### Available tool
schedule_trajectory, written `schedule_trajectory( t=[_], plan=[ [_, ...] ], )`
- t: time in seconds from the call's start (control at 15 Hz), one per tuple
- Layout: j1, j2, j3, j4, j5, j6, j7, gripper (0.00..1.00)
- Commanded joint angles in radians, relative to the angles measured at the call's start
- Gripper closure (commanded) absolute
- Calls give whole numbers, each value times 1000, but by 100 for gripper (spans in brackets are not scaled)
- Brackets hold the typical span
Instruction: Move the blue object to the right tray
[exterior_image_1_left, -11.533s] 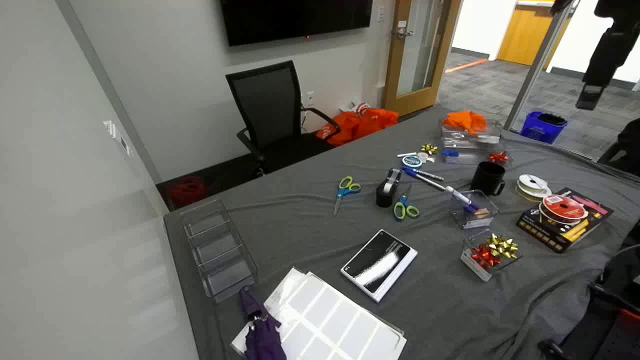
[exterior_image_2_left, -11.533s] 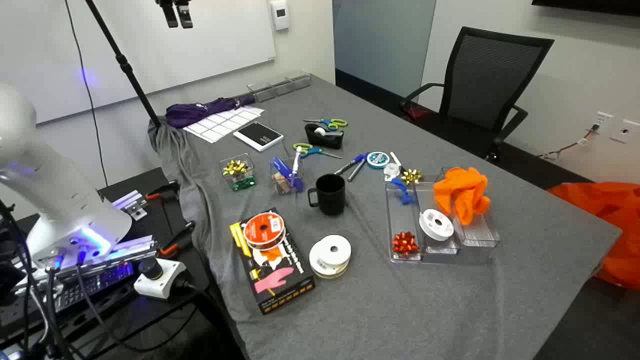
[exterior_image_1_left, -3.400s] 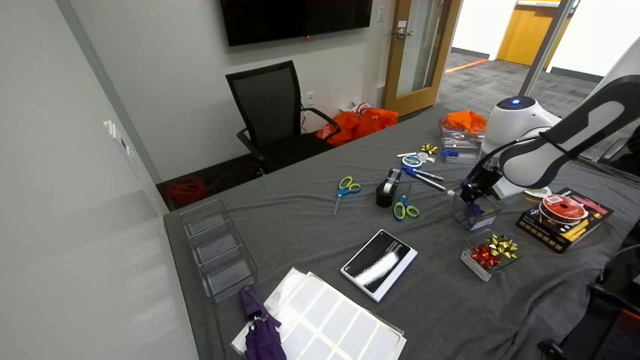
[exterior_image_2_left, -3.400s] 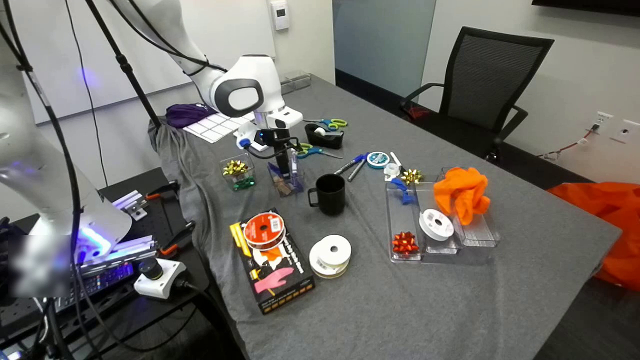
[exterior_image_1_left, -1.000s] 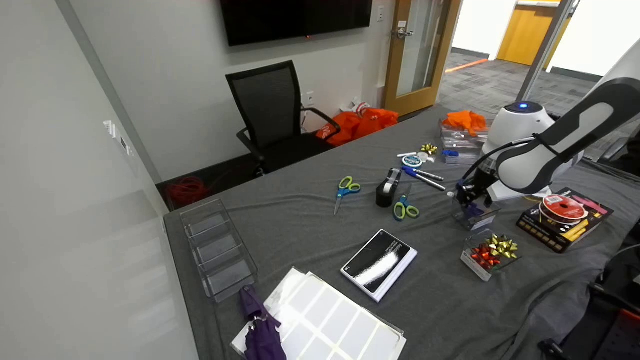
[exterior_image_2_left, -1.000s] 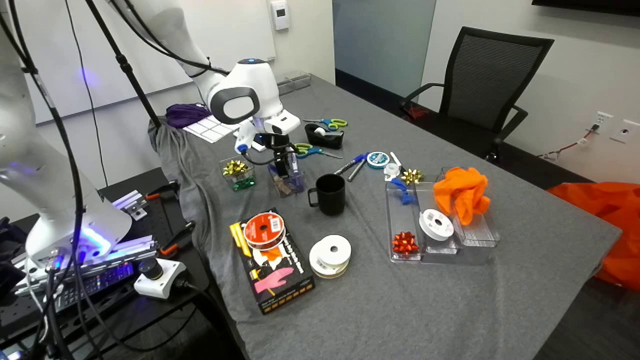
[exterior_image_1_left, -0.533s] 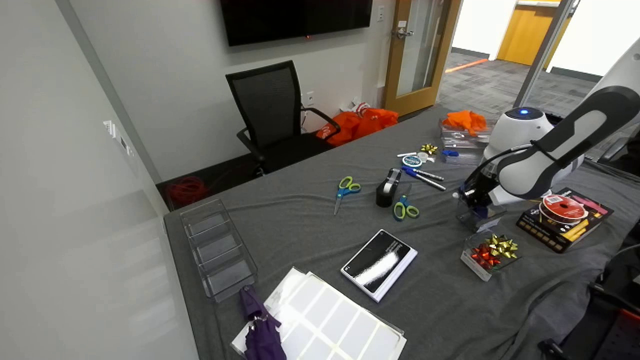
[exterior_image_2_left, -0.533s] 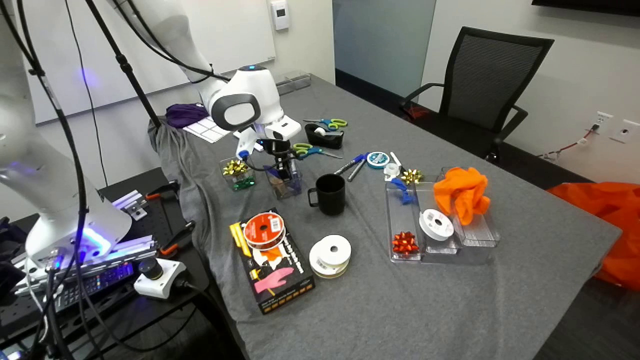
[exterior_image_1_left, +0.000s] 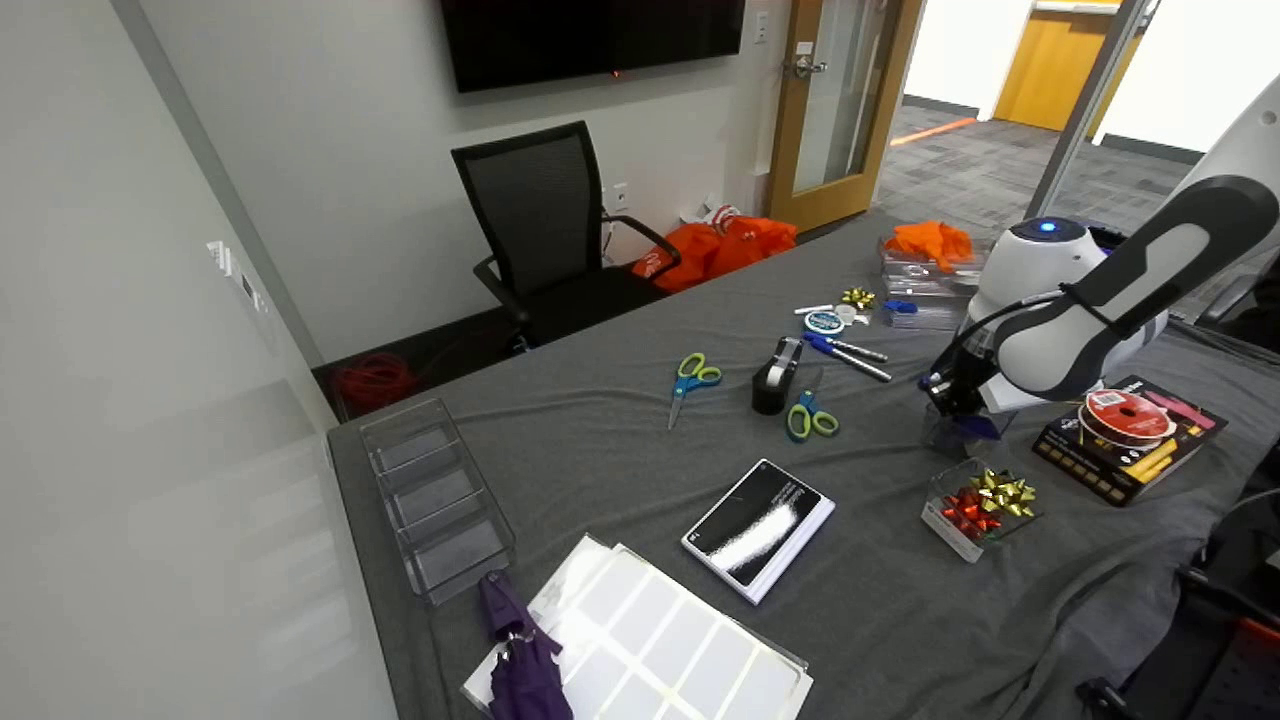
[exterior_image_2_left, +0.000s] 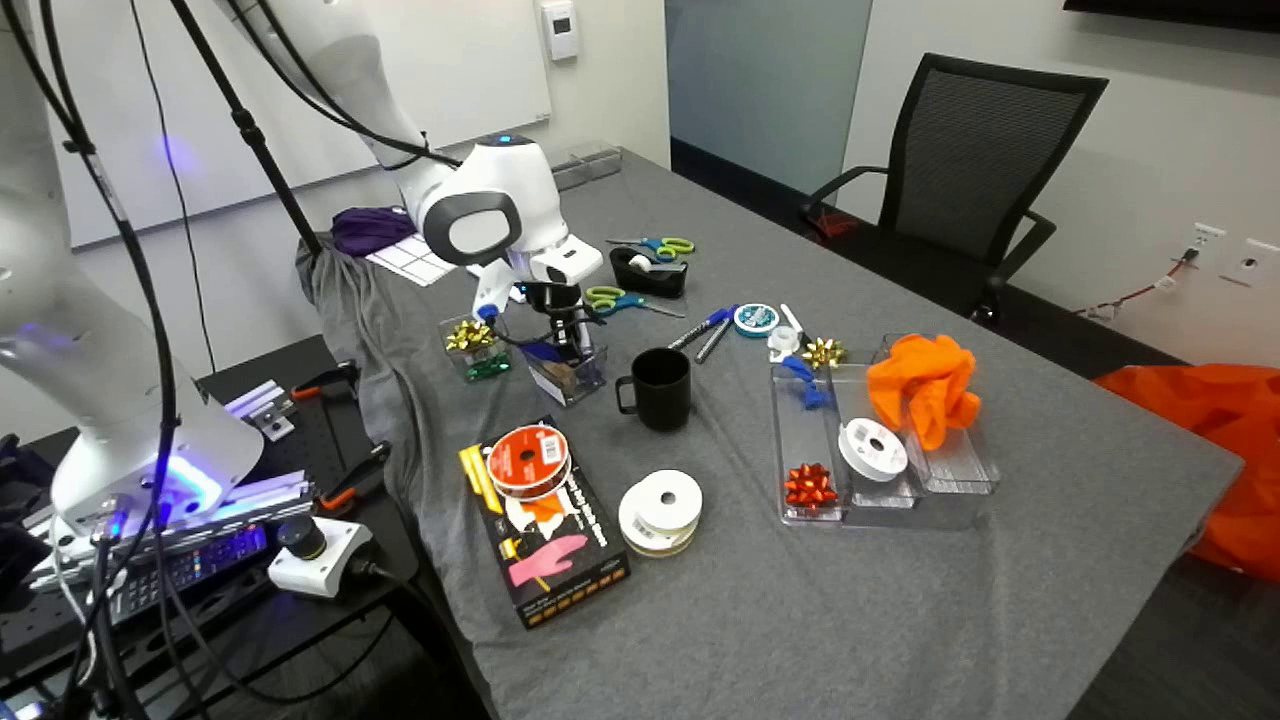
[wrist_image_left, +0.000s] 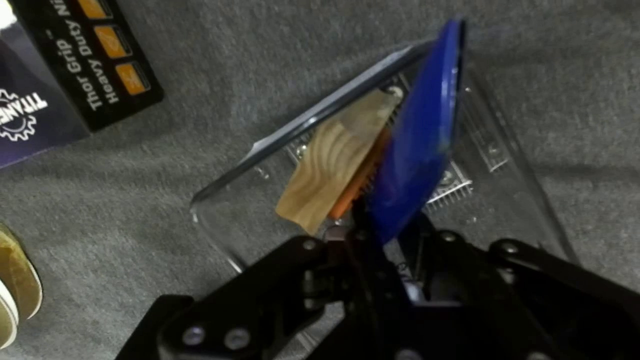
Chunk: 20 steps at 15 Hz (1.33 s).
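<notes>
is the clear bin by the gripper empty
Not empty: the wrist view shows a wood-grained piece and something orange inside the clear bin.

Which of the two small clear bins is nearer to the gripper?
The gripper is at the bin with the blue object and wood; the other bin holds bows.

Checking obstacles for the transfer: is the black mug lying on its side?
No, an exterior view shows the black mug upright on the gray tablecloth, its opening facing up.
</notes>
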Motion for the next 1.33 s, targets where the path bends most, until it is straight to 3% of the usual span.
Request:
schedule_trajectory(
  t=[0.0,0.8,1.27],
  plan=[
    [-13,-47,11,-31,11,-49,-57,95],
    [-107,-272,131,-26,139,-427,-186,95],
    [-122,-430,164,-8,278,-513,-259,95]
  ],
)
